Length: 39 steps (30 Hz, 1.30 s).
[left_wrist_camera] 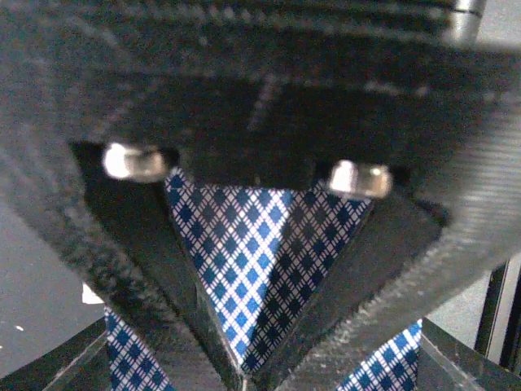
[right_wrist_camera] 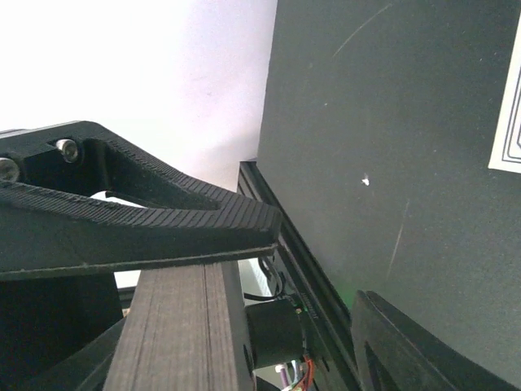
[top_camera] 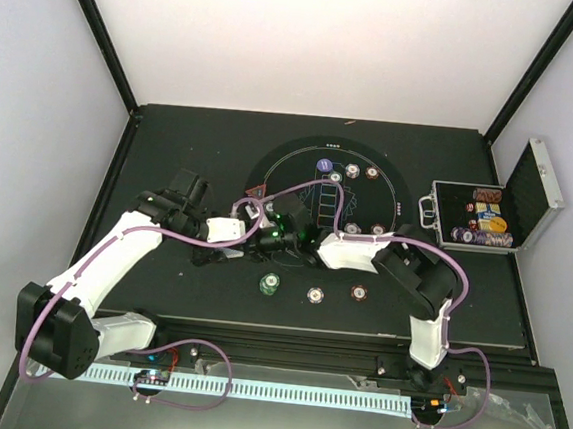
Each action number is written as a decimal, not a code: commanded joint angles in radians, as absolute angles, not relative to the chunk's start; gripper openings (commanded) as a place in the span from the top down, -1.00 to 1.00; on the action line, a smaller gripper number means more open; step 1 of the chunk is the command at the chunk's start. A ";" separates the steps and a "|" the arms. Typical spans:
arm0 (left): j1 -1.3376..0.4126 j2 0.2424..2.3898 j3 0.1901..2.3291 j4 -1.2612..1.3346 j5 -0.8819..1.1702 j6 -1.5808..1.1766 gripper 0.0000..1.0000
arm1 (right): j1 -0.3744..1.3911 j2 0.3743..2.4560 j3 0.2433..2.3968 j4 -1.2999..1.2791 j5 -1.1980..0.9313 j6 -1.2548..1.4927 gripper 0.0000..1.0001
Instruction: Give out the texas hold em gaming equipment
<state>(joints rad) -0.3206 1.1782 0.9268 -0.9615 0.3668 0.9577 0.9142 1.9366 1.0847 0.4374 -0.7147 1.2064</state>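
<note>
My left gripper (top_camera: 245, 237) (left_wrist_camera: 240, 375) is shut on a stack of playing cards (left_wrist_camera: 236, 261) with blue diamond-patterned backs. My right gripper (top_camera: 283, 229) (right_wrist_camera: 317, 269) meets it over the mat's left side. Its jaws stand apart: the upper finger (right_wrist_camera: 163, 224) lies on the stack's grey edge (right_wrist_camera: 179, 326), while the lower finger (right_wrist_camera: 423, 350) is clear of it. On the mat (top_camera: 302, 156) lie a purple button (top_camera: 324, 165), a white button (top_camera: 335, 177), a red triangle marker (top_camera: 258, 189) and several chips (top_camera: 372, 171). Green (top_camera: 270, 284), white (top_camera: 316, 294) and brown-red (top_camera: 359, 293) chips sit near the front.
An open silver case (top_camera: 482, 217) holding chips stands at the right side of the black table (top_camera: 182, 145). Purple cables loop over both arms. A rail (top_camera: 251, 387) runs along the near edge.
</note>
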 commanded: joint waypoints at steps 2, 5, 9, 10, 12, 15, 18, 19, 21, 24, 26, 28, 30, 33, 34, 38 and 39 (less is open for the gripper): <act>-0.324 1.157 0.961 -0.976 0.392 0.959 0.97 | 0.891 1.952 1.020 0.485 -0.698 1.240 -0.14; -0.323 1.157 0.964 -0.976 0.388 0.959 0.97 | 0.876 1.921 0.999 0.377 -0.666 1.158 -0.09; -0.324 1.159 0.969 -0.976 0.387 0.957 0.97 | 0.862 1.886 0.987 0.252 -0.622 1.070 -0.05; -0.323 1.158 0.969 -0.975 0.385 0.956 0.97 | 0.859 1.879 0.984 0.234 -0.616 1.057 -0.04; -0.324 1.158 0.970 -0.977 0.384 0.956 0.97 | 0.854 1.867 0.971 0.217 -0.611 1.044 -0.02; -0.323 1.156 0.969 -0.977 0.378 0.956 0.97 | 0.848 1.849 0.951 0.213 -0.606 1.036 0.01; -0.324 1.154 0.967 -0.976 0.368 0.956 0.97 | 0.844 1.823 0.942 0.210 -0.605 1.033 0.05; -0.323 1.155 0.966 -0.974 0.364 0.956 0.97 | 0.843 1.811 0.941 0.203 -0.603 1.030 0.06; -0.323 1.157 0.965 -0.974 0.359 0.956 0.97 | 0.841 1.786 0.942 0.195 -0.597 1.026 0.09; -0.323 1.160 0.964 -0.973 0.360 0.951 0.97 | 0.837 1.756 0.956 0.179 -0.598 1.023 0.16; -0.323 1.164 0.962 -0.969 0.359 0.949 0.97 | 0.834 1.737 0.954 0.188 -0.605 1.032 0.25; -0.322 1.165 0.959 -0.968 0.356 0.948 0.97 | 0.830 1.714 0.953 0.193 -0.606 1.038 0.36; -0.322 1.167 0.954 -0.964 0.353 0.948 0.97 | 0.827 1.696 0.955 0.183 -0.604 1.033 0.44; -0.322 1.170 0.948 -0.962 0.348 0.947 0.97 | 0.823 1.675 0.955 0.156 -0.599 1.019 0.58; -0.322 1.170 0.948 -0.962 0.347 0.948 0.97 | 0.820 1.671 0.954 0.150 -0.598 1.015 0.62; -0.322 1.170 0.944 -0.962 0.341 0.948 0.97 | 0.804 1.654 0.952 0.113 -0.595 0.992 0.80; -0.322 1.172 0.944 -0.962 0.337 0.948 0.97 | 0.799 1.649 0.952 0.104 -0.595 0.985 0.83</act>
<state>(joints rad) -0.3222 1.1786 0.9268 -0.9779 0.3367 0.9569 0.8219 1.6730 0.9695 0.1860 -0.6292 1.0199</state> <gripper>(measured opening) 0.675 0.113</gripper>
